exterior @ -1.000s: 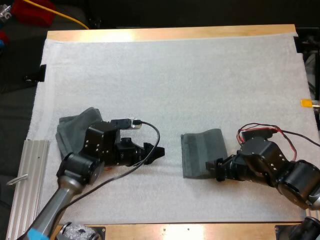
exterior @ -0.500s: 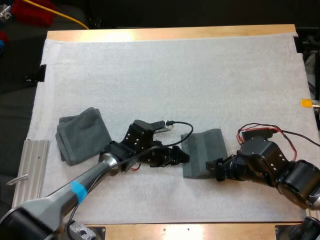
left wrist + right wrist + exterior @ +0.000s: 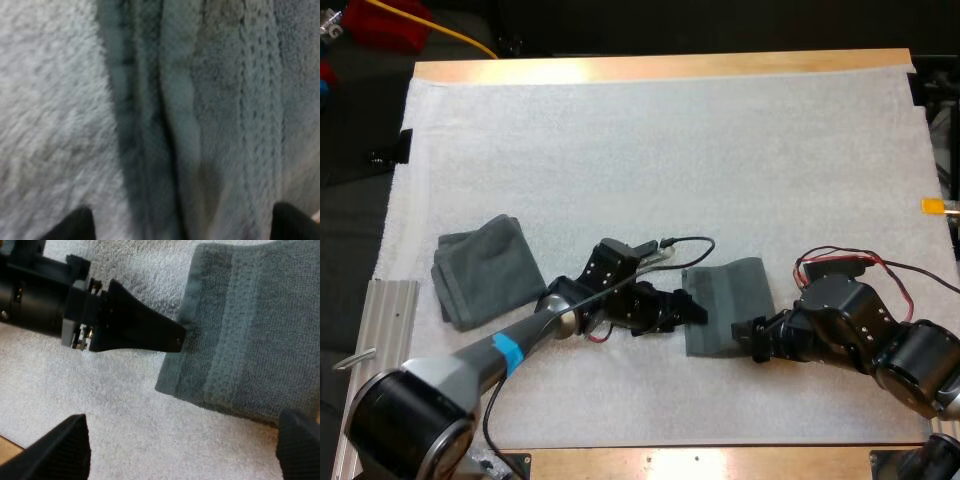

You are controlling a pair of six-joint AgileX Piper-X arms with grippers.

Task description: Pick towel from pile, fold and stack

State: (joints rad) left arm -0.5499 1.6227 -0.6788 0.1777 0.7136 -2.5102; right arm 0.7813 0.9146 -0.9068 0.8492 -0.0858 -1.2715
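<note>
So the folded towel (image 3: 725, 300) lies flat on the mat (image 3: 670, 150), a bit right of centre and toward the near side of the desk (image 3: 660, 66). The left arm (image 3: 520, 340) reaches across low, and its jaws sit right at that towel's left edge. In the left wrist view (image 3: 225, 100) they're spread wide with the towel's edge between them, not pinching anything. The right wrist view (image 3: 250, 325) has the left jaws' tip touching that same edge. The right arm (image 3: 880, 340) is at the towel's near right corner, jaws also wide apart and gripping nothing, with the towel lying ahead of them. The other towel (image 3: 485, 270) sits well off on the left of the mat, kind of lumpy, with nothing touching it.
</note>
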